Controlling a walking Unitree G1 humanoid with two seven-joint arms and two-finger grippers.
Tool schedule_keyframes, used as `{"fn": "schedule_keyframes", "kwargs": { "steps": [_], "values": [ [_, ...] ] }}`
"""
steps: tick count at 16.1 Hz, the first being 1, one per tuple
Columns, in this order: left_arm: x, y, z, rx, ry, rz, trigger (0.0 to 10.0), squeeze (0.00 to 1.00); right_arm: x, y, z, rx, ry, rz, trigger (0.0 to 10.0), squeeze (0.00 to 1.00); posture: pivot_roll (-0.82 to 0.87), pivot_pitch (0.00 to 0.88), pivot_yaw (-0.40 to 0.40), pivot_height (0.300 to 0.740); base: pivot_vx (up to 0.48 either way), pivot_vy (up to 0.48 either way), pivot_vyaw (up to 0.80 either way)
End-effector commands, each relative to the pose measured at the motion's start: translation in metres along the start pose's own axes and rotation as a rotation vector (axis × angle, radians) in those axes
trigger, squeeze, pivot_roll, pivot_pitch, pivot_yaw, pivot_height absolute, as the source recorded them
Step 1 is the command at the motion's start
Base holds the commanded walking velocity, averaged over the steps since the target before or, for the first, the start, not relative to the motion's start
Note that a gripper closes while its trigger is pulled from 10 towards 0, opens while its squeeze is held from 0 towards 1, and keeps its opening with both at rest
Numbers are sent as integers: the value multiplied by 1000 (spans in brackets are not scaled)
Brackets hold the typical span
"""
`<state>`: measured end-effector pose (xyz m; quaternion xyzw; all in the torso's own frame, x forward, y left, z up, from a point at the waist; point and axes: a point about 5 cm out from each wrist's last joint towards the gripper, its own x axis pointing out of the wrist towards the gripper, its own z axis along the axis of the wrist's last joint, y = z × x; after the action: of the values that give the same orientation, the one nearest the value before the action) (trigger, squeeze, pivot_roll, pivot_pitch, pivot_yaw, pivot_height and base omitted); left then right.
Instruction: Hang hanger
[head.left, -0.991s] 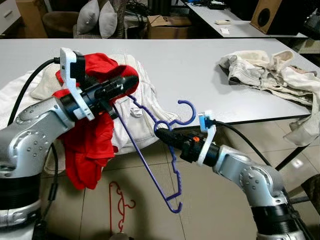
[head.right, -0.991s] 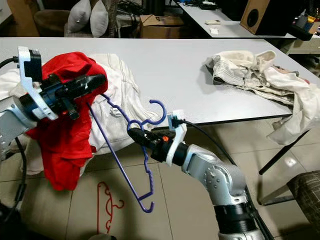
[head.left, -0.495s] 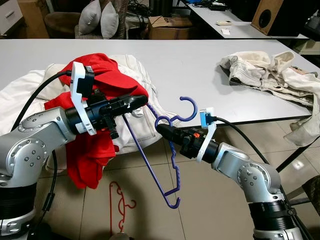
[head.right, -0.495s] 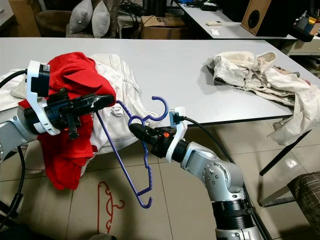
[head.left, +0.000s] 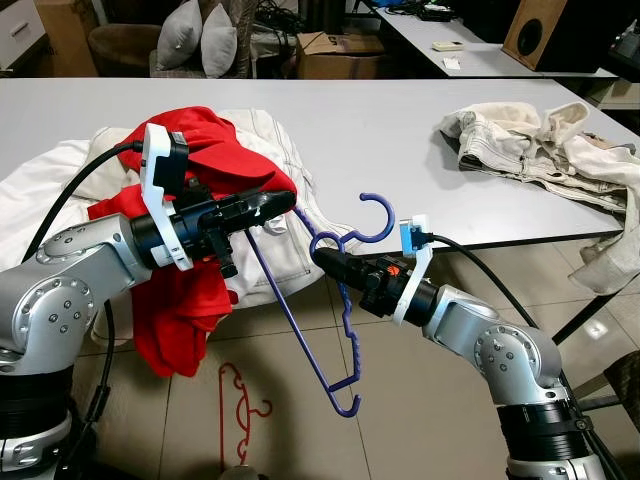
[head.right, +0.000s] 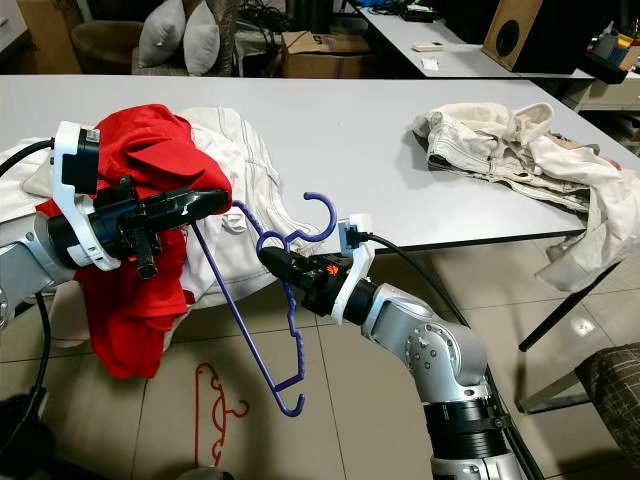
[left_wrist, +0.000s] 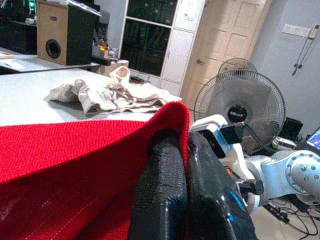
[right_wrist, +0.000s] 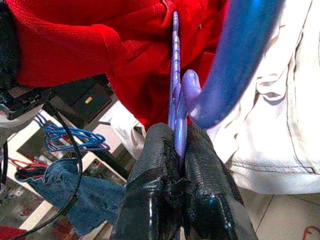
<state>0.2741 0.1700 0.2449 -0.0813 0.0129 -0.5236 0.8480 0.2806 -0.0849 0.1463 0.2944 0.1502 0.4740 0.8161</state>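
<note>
While the right gripper pinches the purple hanger just off the table's near edge, the left gripper clamps the red shirt (fingers together). Risk: thin grip, hanger could twist free during threading.

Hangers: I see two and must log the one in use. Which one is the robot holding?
The purple hanger, clamped in the right gripper. The red hanger lies on the floor.
</note>
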Motion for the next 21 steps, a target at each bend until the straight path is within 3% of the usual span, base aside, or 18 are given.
{"fn": "schedule_keyframes", "kwargs": {
  "steps": [1, 3, 6, 9, 13, 15, 16, 18, 20, 21],
  "values": [
    [2, -6, 4, 25, 9, -31, 0, 0, 0, 0, 7, -14, -20, -6, 10000, 0, 70, 14, -59, 740, 0, 0, 0],
    [2, -9, 1, 14, 22, -47, 0, 0, 1, -3, 9, -2, -36, -18, 10000, 0, 70, 15, -59, 740, 0, 0, 0],
    [3, 1, -13, 36, 34, 104, 0, 0, -11, -28, 57, 15, -335, -247, 10000, 0, 61, 5, -59, 740, 0, 0, 0],
    [3, 2, -12, 39, 31, 109, 0, 0, -12, -29, 58, 17, -341, -250, 10000, 0, 61, 5, -57, 740, 0, 0, 0],
    [0, 8, -19, 101, 83, 186, 0, 0, -16, -29, 79, 73, -505, -248, 10000, 0, 62, 4, -59, 740, 0, 0, 0],
    [-6, 26, -11, 157, 26, 355, 0, 0, -28, -30, 100, 190, -694, -235, 10000, 0, 58, 5, -60, 740, 0, 0, 0],
    [-14, 38, -8, 165, 7, 448, 0, 0, -34, -33, 103, 190, -730, -256, 10000, 0, 56, 4, -58, 740, 0, 0, 0],
    [-24, 50, 0, 224, -25, 561, 0, 0, -37, -32, 105, 158, -744, -265, 10000, 0, 53, 4, -59, 740, 0, 0, 0],
    [-27, 58, 19, 264, -121, 627, 0, 0, -34, -26, 104, 111, -704, -253, 10000, 0, 52, 3, -60, 740, 0, 0, 0],
    [-29, 64, 41, 296, -193, 663, 0, 0, -29, -23, 97, 65, -632, -267, 10000, 0, 53, 2, -60, 740, 0, 0, 0]
  ]
}}
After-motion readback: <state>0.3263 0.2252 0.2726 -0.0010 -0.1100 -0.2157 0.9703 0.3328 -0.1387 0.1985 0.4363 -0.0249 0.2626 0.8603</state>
